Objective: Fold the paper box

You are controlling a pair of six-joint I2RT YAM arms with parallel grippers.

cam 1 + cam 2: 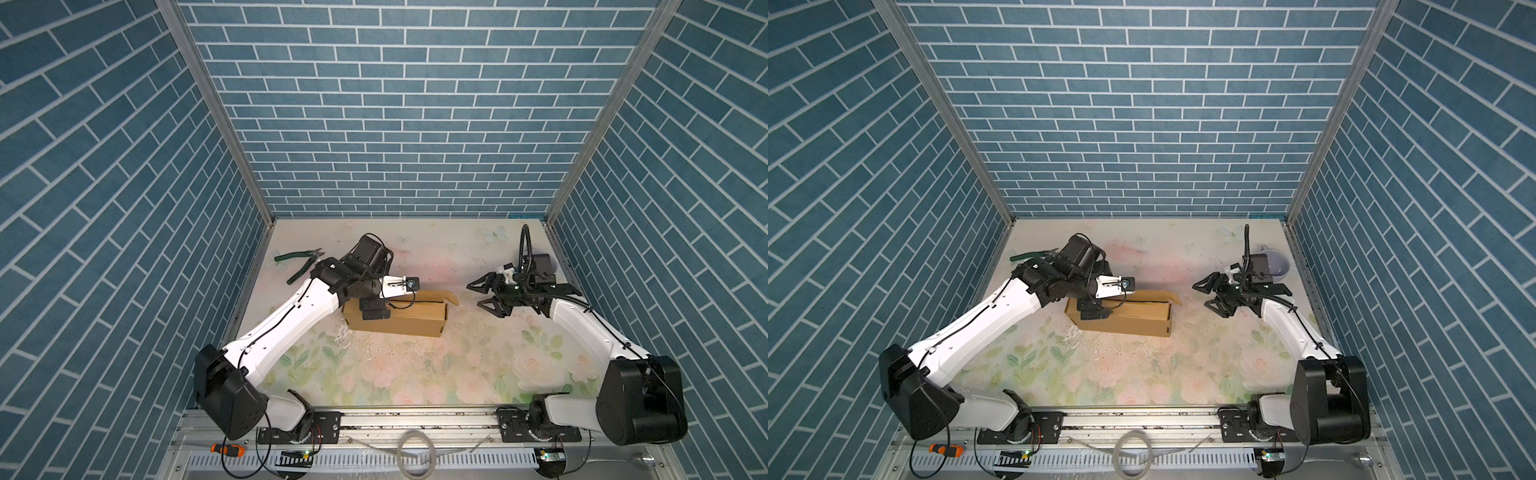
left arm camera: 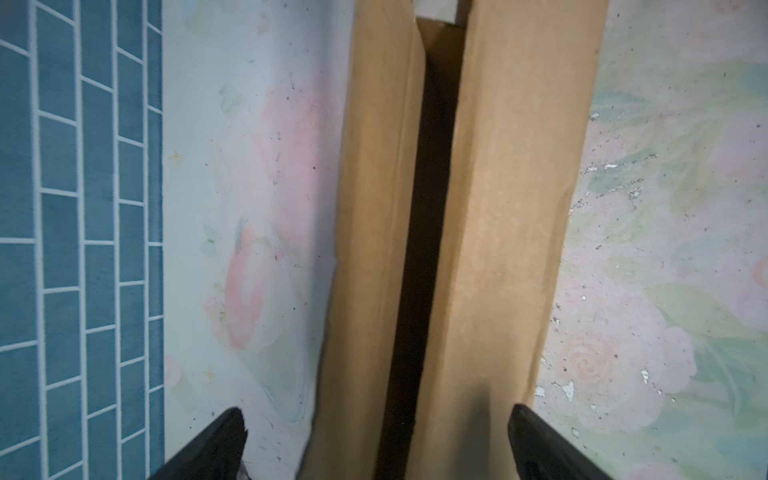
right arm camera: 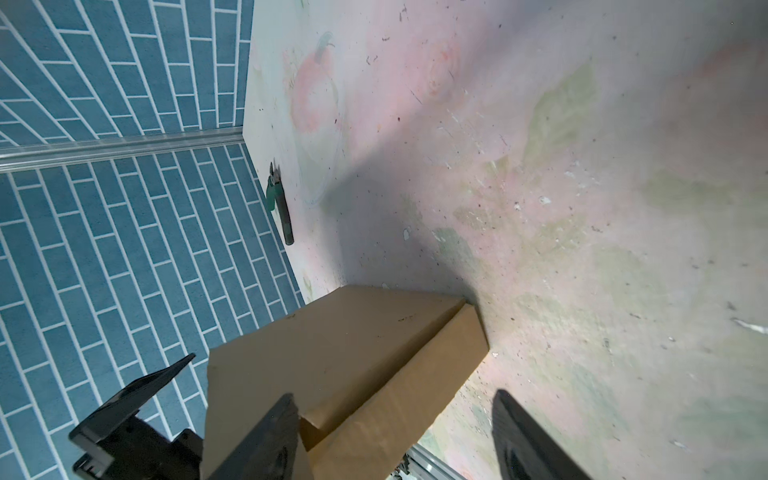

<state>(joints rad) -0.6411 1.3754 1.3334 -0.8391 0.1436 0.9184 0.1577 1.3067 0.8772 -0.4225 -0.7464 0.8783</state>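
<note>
The paper box (image 1: pixel 399 320) (image 1: pixel 1125 321) is a long brown cardboard carton lying on the floral table, with a dark gap along its top and a curved flap (image 1: pixel 452 297) sticking out at its far right end. My left gripper (image 1: pixel 374 309) (image 2: pixel 376 415) is open over the box's left end, one finger on each side of it. In the left wrist view the box (image 2: pixel 498 208) runs away between those fingers. My right gripper (image 1: pixel 478 296) (image 3: pixel 395 395) hangs open to the right of the box, apart from it and holding nothing. The box's end (image 3: pixel 353 353) shows ahead of it.
Green-handled pliers (image 1: pixel 299 266) (image 3: pixel 278 203) lie at the table's back left near the wall. A pale purple cup (image 1: pixel 1277 264) stands at the back right behind my right arm. An orange screwdriver (image 1: pixel 226 449) rests on the front rail. Blue brick walls close in three sides.
</note>
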